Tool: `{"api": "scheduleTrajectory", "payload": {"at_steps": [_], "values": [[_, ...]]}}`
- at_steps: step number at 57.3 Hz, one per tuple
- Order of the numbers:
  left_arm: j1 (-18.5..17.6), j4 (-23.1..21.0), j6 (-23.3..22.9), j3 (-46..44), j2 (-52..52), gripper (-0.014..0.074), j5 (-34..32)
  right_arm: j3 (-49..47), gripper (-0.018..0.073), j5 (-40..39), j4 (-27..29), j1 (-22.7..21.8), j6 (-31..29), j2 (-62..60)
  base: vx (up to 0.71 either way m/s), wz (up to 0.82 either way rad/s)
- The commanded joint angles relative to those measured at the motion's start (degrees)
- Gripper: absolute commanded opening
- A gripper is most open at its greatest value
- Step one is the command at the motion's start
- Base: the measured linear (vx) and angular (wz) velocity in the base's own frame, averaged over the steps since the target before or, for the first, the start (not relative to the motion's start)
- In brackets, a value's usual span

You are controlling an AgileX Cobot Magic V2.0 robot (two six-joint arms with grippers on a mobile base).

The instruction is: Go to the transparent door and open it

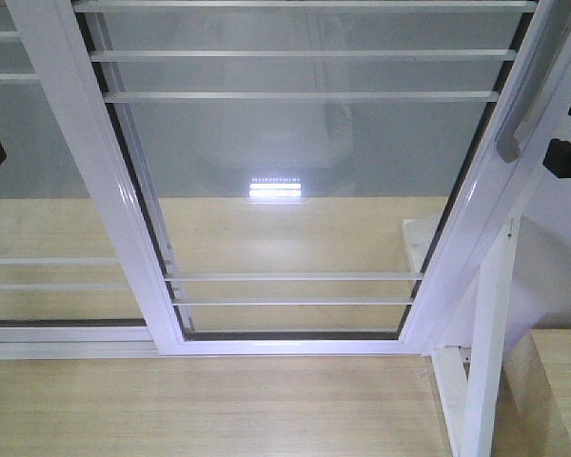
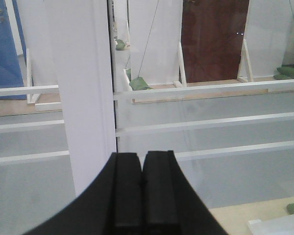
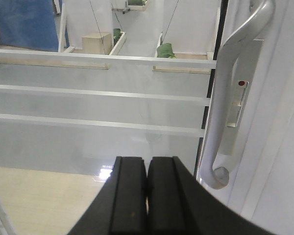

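Observation:
The transparent door (image 1: 295, 190) fills the front view: clear glass with thin white bars in a glossy white frame. Its curved grey handle (image 1: 519, 109) runs along the right stile. In the right wrist view the handle (image 3: 224, 107) and its lock plate (image 3: 237, 105) with a red dot stand just right of my right gripper (image 3: 147, 159), which is shut, holds nothing and does not touch the handle. My left gripper (image 2: 142, 155) is also shut and empty. It faces the door's white left stile (image 2: 83, 98), with the barred glass (image 2: 210, 161) to its right.
A second barred glass panel (image 1: 38, 238) without a handle stands to the left. A white support frame (image 1: 485, 362) and a wooden block (image 1: 561, 390) stand at the lower right on the wood floor (image 1: 219, 400). Green bags (image 2: 139, 84) and white partitions lie behind the glass.

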Motion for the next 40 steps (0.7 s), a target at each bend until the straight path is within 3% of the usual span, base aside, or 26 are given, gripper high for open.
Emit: {"api": "scheduleTrajectory", "payload": {"at_steps": [1, 8, 15, 24, 40], "values": [[-0.3, -0.5, 0.0, -2.1, -0.5, 0.0181, -4.7, -2.1, 0.0271, -4.9, -0.2, -0.3, -0.6, -0.2, 0.0, 0.0], [-0.3, -0.5, 0.0, -2.1, -0.5, 0.0341, -4.6, -2.1, 0.0469, -5.5, -0.2, -0.3, -0.6, -0.5, 0.0, 0.0], [-0.3, -0.5, 0.0, -2.1, -0.5, 0.0479, -4.7, -2.1, 0.0589, -7.1, -0.2, -0.3, -0.6, -0.5, 0.0, 0.0], [-0.3, -0.5, 0.0, -2.1, -0.5, 0.0559, -4.7, -2.1, 0.0585, -9.8, -0.2, -0.6, -1.0, 0.2, 0.0, 0.0], [-0.3, -0.5, 0.0, -2.1, -0.5, 0.0559, -4.6, -2.1, 0.0544, -16.9, 0.0, -8.4, -0.6, 5.9, 0.0, 0.0]]}}
